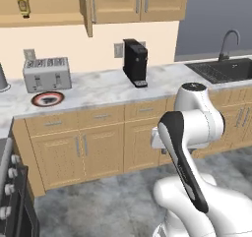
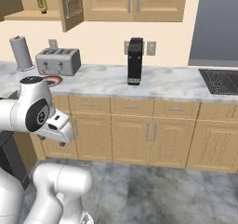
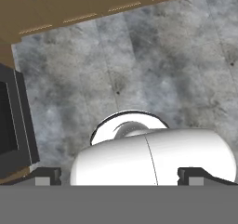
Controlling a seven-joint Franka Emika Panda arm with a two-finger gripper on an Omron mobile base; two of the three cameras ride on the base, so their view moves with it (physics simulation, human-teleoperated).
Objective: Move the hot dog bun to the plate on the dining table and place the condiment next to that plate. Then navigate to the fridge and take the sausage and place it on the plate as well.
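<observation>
**Arm tucked, nothing in the jaws, condiment high on the shelf**

Your gripper (image 3: 119, 175) points down at the grey floor, its jaws wide apart and empty. The condiment (image 1: 23, 7) stands on the open upper cabinet shelf, above the toaster (image 1: 47, 74) and the white patterned plate (image 1: 47, 99) on the counter. Expect a light, smooth plastic bottle that may slip or dent; you would likely do best closing across the middle of its body, below the cap, and squeezing gently.
</observation>
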